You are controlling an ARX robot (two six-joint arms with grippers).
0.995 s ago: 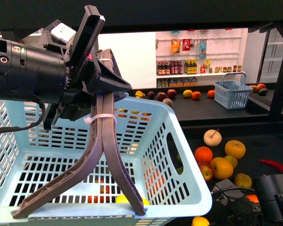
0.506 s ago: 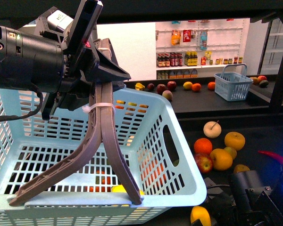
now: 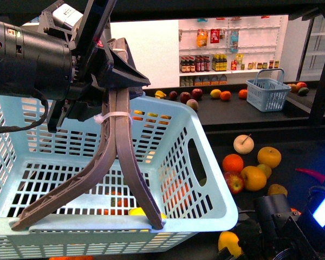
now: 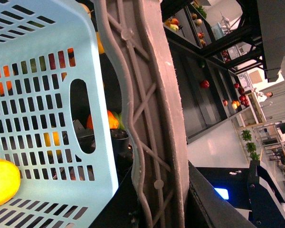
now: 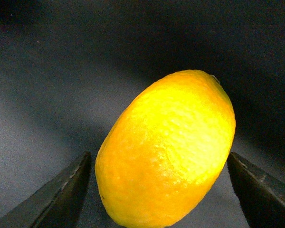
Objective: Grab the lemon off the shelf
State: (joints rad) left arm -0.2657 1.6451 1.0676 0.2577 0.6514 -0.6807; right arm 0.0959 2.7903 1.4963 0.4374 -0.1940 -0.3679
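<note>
Right wrist view: the lemon (image 5: 166, 147) lies on the dark tray of the shelf (image 5: 52, 66), between the two black fingertips (image 5: 61, 190) of the right tool (image 5: 161, 187). That tool stands wide, one tip close on either side of the fruit; whether they touch the skin cannot be told. Front view: the left tool (image 3: 86, 225) is closed on the brown handles of a pale blue slotted basket (image 3: 206, 179). Other fruit (image 3: 254, 177) lies loose to the right of the basket.
</note>
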